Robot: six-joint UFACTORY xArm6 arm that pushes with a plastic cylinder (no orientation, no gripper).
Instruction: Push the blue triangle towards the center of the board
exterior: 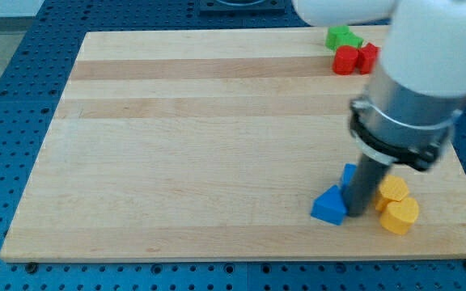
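The blue triangle [328, 205] lies near the view's bottom right of the wooden board [201, 145]. My tip [354, 215] rests right against its right side. A second blue block [348, 175] stands just above the triangle, partly hidden behind the rod. Two yellow blocks [393, 191] [400, 215] sit just right of the rod.
Two green blocks [342, 36] and two red blocks [345, 60] [367, 57] are clustered at the board's top right. The arm's white and grey body [415, 89] covers part of the board's right side. The board's right edge runs close to the yellow blocks.
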